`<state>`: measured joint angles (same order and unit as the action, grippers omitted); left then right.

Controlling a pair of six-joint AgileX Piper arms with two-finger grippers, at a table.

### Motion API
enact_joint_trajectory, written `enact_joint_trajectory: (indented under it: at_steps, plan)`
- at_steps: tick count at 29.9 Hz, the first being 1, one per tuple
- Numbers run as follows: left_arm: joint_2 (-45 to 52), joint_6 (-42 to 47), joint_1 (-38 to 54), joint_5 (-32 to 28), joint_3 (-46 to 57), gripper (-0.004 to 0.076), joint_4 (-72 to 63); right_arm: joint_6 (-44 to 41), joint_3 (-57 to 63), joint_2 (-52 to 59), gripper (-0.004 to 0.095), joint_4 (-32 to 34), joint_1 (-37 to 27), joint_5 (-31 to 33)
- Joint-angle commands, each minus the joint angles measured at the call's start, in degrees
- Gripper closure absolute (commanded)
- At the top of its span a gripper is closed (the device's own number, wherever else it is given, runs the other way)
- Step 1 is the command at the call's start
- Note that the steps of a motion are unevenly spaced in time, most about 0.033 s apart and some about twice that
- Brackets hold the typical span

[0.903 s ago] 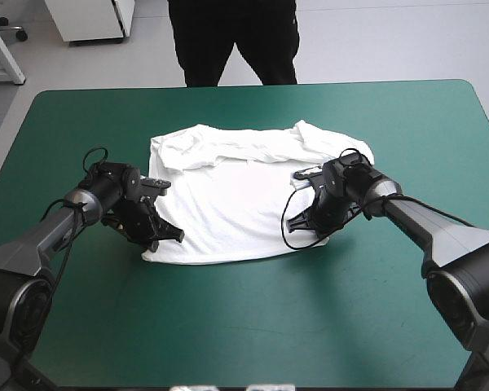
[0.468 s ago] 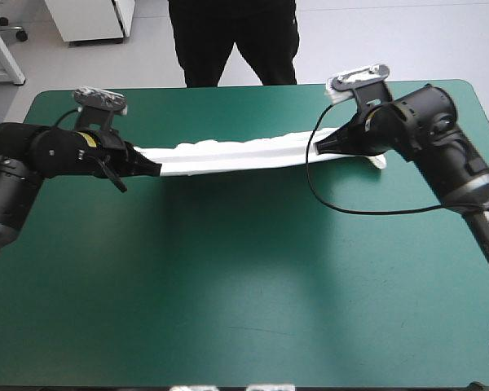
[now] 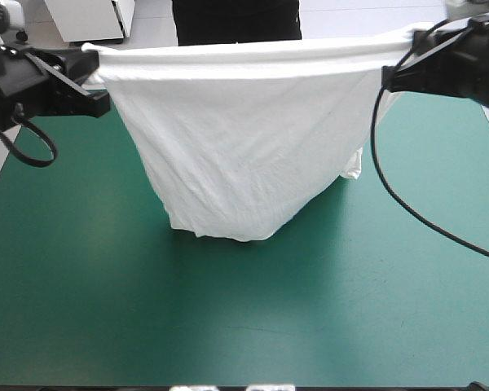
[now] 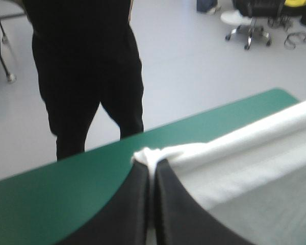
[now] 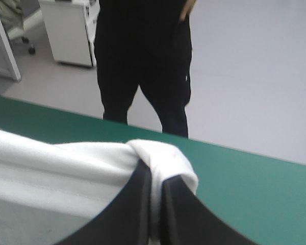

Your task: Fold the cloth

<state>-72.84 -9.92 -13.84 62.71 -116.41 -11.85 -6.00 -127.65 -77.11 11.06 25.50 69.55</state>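
The T-shirt (image 3: 236, 138) is hanging in the air as a wide white sheet, its top edge stretching nearly level between the two arms and its body tapering downward into a loose, wrinkled pouch. The left claw (image 3: 100, 102) is gripping the left end of the T-shirt's raised edge, and the right claw (image 3: 389, 77) is gripping the right end of that edge, so the cloth is spanning the whole gap between them. In the left wrist view, the black fingers (image 4: 135, 204) are pressing together into one narrow arch with a small white bunch of the T-shirt pinched at their tips, the rest of the cloth running away to one side. In the right wrist view, the black fingers (image 5: 178, 214) are likewise squeezing all but together, with a rolled fold of the T-shirt wrapping over their tips. The teal-green bench (image 3: 81, 285) is lying beneath the T-shirt. The T-shirt's lowest fold is hanging close over the bench near its middle; whether it is touching cannot be told. A short sleeve is dangling at the T-shirt's right side, below the right claw.
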Motion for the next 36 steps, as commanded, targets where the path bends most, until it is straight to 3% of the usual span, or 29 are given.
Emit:
enact_joint_trajectory:
  at_steps: [1, 8, 18, 25, 31, 36]
  plan:
    - [1.6, -0.45, -0.26, -6.08, -8.07, 0.0733, -1.96, 1.97, -6.51, 2.6, 0.0925, 0.35, -0.45, -5.68]
    - [2.2, -0.45, -0.26, -6.82, -20.99, 0.0733, -2.05, 6.0, -12.21, 6.04, 0.0925, -6.32, -0.45, -11.33]
    - [3.97, -3.84, -0.26, -12.41, -24.14, 0.0733, -7.64, 10.07, -12.08, 9.73, 0.0925, -11.06, -0.45, -17.09]
    - [1.48, -4.85, -0.26, -16.06, -22.35, 0.0733, -6.4, 6.0, -11.72, 5.88, 0.0925, -2.56, -0.45, -18.31]
    - [-5.82, -4.95, -0.26, -25.35, -19.49, 0.0733, -6.4, 2.5, -11.72, -2.84, 0.0925, 4.5, -0.45, -22.51]
    - [-14.45, -5.1, -0.26, -37.09, -19.35, 0.0733, -6.4, -1.03, -12.1, -10.2, 0.0925, 10.08, -0.75, -30.08]
